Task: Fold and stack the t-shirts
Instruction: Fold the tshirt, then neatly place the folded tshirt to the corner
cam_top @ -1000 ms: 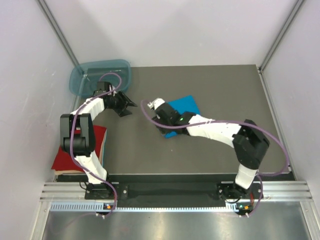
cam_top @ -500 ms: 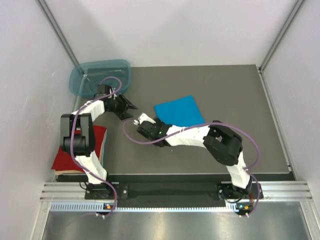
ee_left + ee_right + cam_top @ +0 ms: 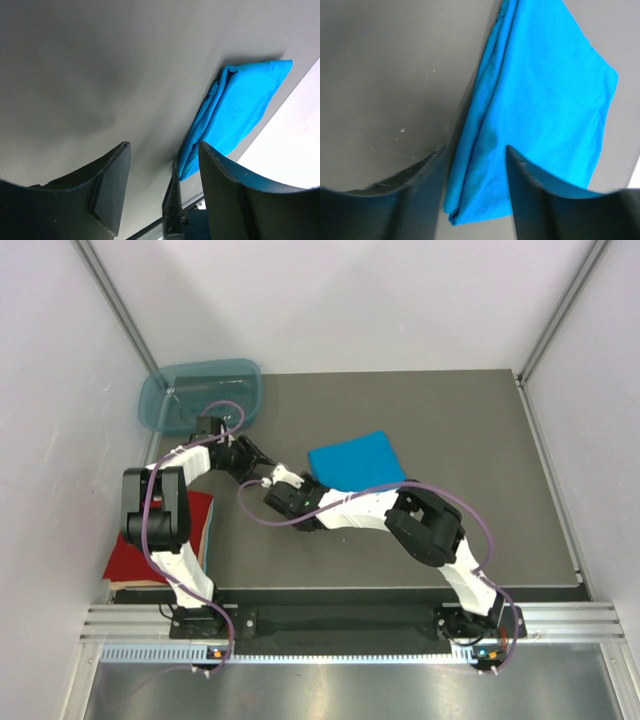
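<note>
1. Mid-counter [image 3: 450, 420], the turquoise t-shirt [image 3: 350, 462] lies folded flat, nothing gripping it.
2. Right claw [image 3: 475, 148]: released, empty, just left of that shirt. The shirt's folded edge shows between the fingers [image 3: 530, 200] in the wrist view.
3. Left claw [image 3: 164, 147]: released, empty, near the right claw, off the cloth.
4. Red t-shirt [image 3: 130, 562]: folded, at the near-left counter edge, partly hidden by the left arm [image 3: 160, 510].

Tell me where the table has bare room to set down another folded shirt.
Widest bare patch: the table right of the turquoise t-shirt, out to its right edge. Also free: the far strip behind that shirt, right of the plastic tub. Crowded: centre-left, where left gripper and right gripper meet; the red t-shirt covers the near-left corner.
</note>
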`<state>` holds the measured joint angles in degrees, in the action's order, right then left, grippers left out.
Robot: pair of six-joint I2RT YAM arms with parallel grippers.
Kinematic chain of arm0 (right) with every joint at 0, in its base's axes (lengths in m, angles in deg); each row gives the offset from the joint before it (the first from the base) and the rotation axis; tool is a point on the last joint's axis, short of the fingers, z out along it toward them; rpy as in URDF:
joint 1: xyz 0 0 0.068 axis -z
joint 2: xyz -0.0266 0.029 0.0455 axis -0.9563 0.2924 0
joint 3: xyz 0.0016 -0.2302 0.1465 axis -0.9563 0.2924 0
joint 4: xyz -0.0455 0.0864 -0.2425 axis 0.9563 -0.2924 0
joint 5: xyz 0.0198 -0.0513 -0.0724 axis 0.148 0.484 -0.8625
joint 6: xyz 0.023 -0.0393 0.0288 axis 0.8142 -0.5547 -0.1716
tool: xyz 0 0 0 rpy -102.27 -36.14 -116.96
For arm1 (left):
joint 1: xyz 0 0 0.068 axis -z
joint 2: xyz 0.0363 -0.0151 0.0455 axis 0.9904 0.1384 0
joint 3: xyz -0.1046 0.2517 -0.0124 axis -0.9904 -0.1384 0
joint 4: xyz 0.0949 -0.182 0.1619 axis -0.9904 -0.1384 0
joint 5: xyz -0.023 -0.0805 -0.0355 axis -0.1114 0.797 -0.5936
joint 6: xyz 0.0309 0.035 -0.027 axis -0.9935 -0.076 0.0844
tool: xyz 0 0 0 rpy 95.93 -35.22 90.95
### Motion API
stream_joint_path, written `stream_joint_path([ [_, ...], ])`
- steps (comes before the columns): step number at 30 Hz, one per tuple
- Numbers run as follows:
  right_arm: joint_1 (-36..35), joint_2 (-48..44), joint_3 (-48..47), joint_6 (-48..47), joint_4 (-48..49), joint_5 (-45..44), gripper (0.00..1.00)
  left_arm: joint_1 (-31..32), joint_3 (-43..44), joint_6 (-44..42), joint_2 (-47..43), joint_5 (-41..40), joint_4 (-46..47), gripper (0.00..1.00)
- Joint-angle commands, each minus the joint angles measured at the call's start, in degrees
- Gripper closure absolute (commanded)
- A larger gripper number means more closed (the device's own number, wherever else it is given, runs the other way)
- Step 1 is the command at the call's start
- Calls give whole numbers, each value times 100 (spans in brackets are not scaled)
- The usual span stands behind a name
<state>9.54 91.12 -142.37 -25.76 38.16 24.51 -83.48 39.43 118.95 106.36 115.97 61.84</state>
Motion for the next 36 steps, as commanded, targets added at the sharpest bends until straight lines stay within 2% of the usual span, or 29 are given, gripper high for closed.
stream_joint_path([
  [1,141,122,-202,90,-46,111,54,-41,-68,8,-118,-113,290,39],
  [2,167,122,-193,108,-38,137,64,-33,-138,26,-144,-140,377,38],
  [5,308,87,-149,299,-20,234,81,-24,-507,157,-232,-219,693,35],
  [8,405,43,-70,267,76,251,85,-6,-736,263,-232,-184,861,35],
  [10,431,-1,-17,196,225,365,82,11,-798,272,-249,-202,888,35],
  [13,431,-62,18,-6,331,445,62,11,-798,272,-320,-307,853,35],
  [16,440,-19,-78,-103,358,393,53,3,-772,342,-355,-404,818,35],
  [18,431,34,-227,-164,305,322,51,11,-772,421,-338,-378,897,35],
  [24,422,96,-412,-129,279,480,51,3,-772,483,-197,-263,976,37],
  [26,405,78,-456,-138,226,497,59,11,-798,483,-179,-281,1002,37],
  [29,396,-45,-413,-24,165,664,64,11,-798,474,-127,-290,1002,37],
  [36,405,-142,-61,520,68,1068,67,11,-790,527,-47,-254,1064,38],
])
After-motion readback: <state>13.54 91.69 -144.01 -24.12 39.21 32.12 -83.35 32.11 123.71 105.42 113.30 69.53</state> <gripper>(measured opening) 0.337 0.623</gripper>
